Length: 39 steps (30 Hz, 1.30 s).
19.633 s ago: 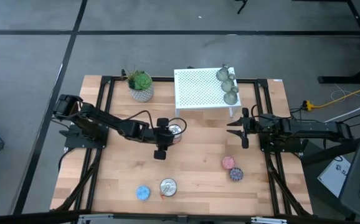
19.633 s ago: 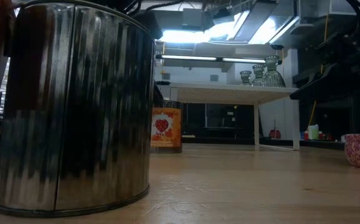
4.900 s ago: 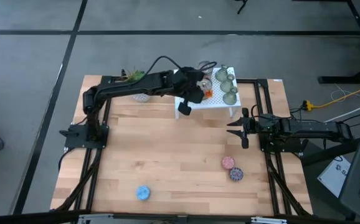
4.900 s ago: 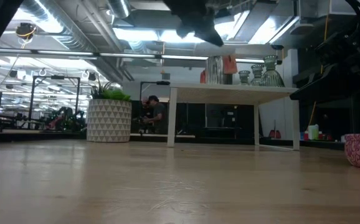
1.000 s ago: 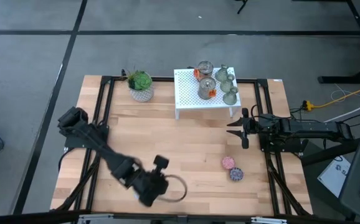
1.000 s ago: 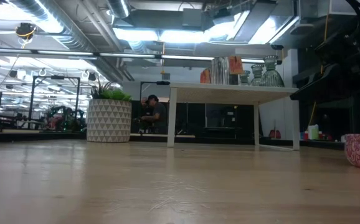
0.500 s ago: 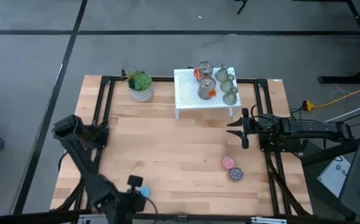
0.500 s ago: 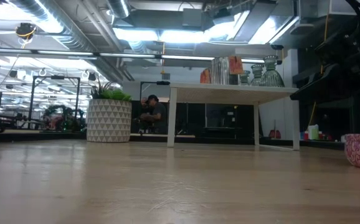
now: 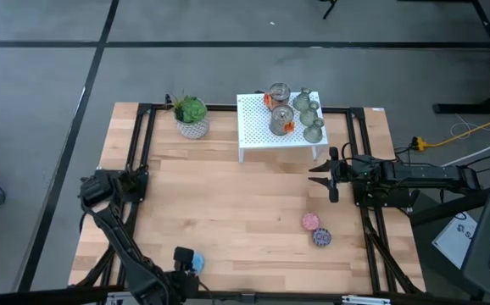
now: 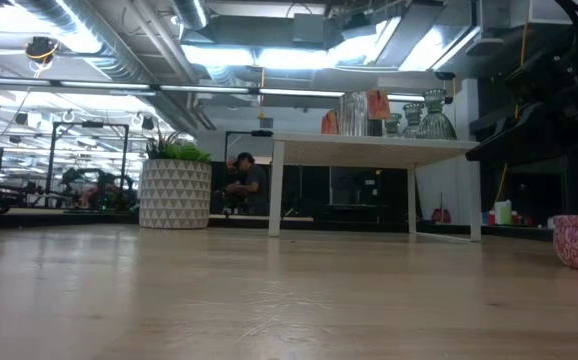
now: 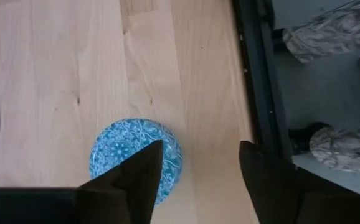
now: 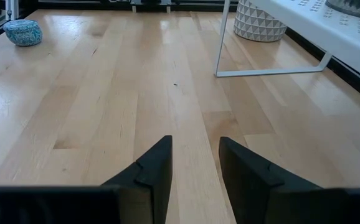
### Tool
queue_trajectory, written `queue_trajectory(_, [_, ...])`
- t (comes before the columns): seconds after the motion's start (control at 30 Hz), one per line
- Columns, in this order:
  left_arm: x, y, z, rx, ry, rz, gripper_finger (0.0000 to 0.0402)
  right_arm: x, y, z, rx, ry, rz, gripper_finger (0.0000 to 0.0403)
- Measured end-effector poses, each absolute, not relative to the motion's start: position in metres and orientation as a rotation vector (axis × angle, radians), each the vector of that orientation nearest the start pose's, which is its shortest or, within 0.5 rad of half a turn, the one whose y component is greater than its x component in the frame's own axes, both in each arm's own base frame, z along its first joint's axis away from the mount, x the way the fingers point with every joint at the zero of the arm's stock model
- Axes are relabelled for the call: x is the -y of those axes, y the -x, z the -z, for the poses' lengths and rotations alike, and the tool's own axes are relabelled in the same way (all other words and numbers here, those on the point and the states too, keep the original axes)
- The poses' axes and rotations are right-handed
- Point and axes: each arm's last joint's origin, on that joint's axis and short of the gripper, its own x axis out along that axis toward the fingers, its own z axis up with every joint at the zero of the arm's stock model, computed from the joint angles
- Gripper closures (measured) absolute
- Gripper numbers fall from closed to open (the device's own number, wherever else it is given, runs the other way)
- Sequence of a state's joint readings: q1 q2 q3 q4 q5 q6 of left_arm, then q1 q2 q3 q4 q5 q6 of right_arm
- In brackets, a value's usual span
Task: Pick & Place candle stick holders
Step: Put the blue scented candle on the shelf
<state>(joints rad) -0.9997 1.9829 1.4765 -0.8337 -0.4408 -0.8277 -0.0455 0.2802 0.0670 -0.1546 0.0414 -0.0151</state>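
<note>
Pale wood planks of the table [image 9: 253, 203] fill the middle of the high view. At upper centre stands a white perforated shelf [image 9: 258, 127]; the candle stick holders [image 9: 310, 114] cluster on its right end, beside two tin cans [image 9: 279, 106]. At the lower left edge the left gripper [image 11: 198, 168] hangs with fingers spread over a blue disc [image 11: 136, 155]. At centre right the right gripper [image 12: 194, 163] waits, fingers parted, holding nothing.
</note>
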Motion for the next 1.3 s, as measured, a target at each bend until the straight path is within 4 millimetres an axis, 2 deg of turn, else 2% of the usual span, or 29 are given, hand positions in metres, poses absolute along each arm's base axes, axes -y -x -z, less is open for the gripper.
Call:
queue_trajectory(0.53, [0.317,-0.220,-0.186,-1.073,-0.167,-0.058,0.0124,0.006,-0.109,-0.149,-0.368,0.014,0.083,0.0268])
queue_trajectory(0.83, [0.311,-0.216,-0.185,-1.122,-0.163,-0.121,0.0121,0.006,-0.109,-0.149,-0.368,0.014,0.083,0.0268])
queue_trajectory(1.03, [0.305,-0.223,-0.184,-1.124,-0.164,-0.139,0.0121,0.006,-0.108,-0.149,-0.368,0.014,0.083,0.0268])
queue_trajectory(1.3, [0.282,-0.231,-0.159,-1.183,-0.119,-0.193,0.0121,0.006,-0.108,-0.149,-0.369,0.014,0.083,0.0268])
